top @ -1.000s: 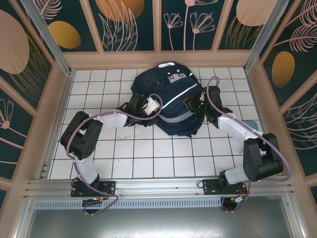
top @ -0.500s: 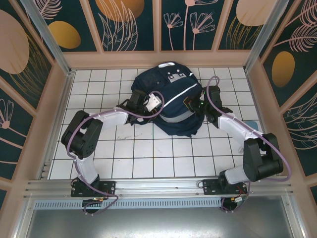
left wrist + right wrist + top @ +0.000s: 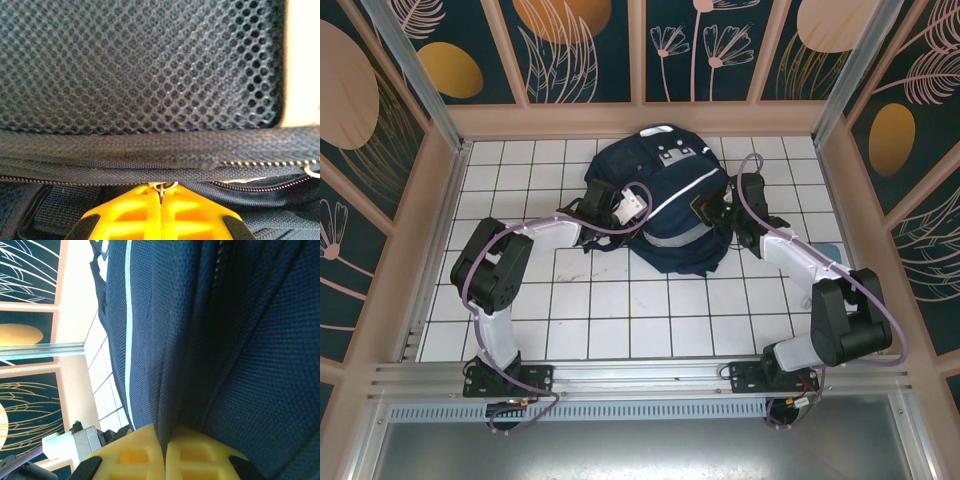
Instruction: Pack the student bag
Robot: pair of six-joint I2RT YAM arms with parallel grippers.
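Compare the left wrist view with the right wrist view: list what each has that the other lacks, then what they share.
Left wrist, not right: mesh, left tool pinching a zip pull. Right wrist, not left: white stripe, floor tiles, wall panels, right tool pinching a fabric fold. Both: the navy bag, yellow fingers shut.

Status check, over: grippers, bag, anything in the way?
Left gripper shut on zipper pull. Right gripper shut on student bag fabric. Bag lying on table. No obstruction seen.
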